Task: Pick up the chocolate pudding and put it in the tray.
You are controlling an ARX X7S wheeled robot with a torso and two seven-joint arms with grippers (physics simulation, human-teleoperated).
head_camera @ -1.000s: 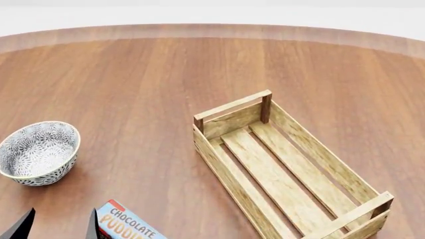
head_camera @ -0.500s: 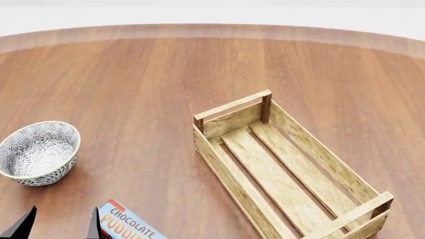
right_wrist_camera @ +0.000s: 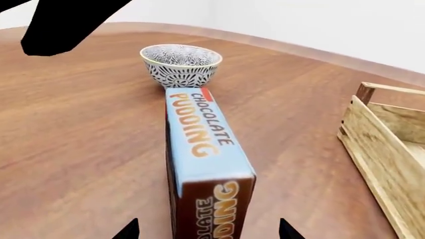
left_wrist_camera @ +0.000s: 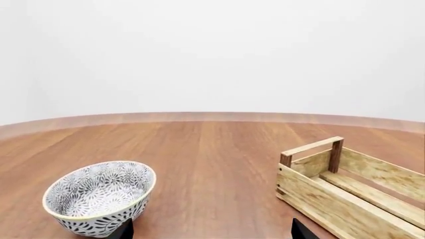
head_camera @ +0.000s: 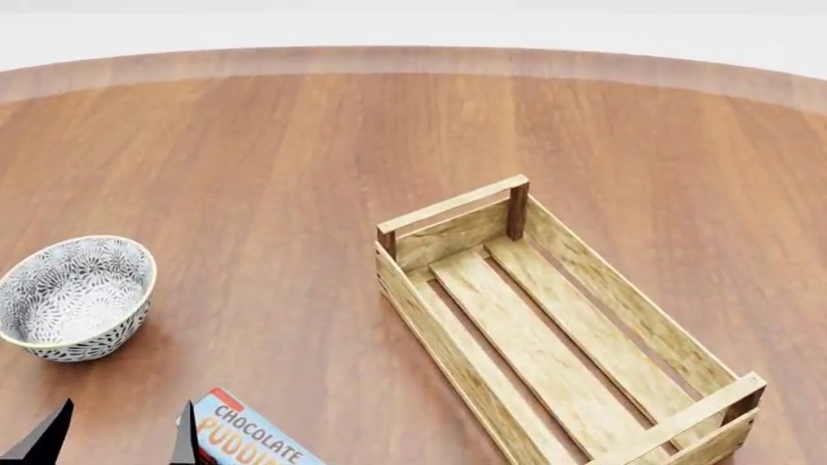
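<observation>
The chocolate pudding (head_camera: 248, 436) is a light-blue carton with orange lettering, lying flat on the table at the head view's bottom edge. In the right wrist view the chocolate pudding (right_wrist_camera: 199, 134) lies lengthwise, with its brown end nearest the camera. My right gripper (right_wrist_camera: 207, 231) is open, a fingertip on each side of that end, not touching it. It is out of the head view. My left gripper (head_camera: 123, 441) is open and empty, just left of the carton. The light-wood slatted tray (head_camera: 556, 329) stands empty to the right.
A round patterned grey-white bowl (head_camera: 76, 295) stands left of the carton, seen also in the left wrist view (left_wrist_camera: 99, 196) and right wrist view (right_wrist_camera: 180, 62). The tray also shows in the left wrist view (left_wrist_camera: 345, 199) and the right wrist view (right_wrist_camera: 378, 149). The left arm (right_wrist_camera: 59, 22) hangs dark above the table.
The left fingertips have shifted very slightly in the head view. The carton, bowl and tray have not moved.
</observation>
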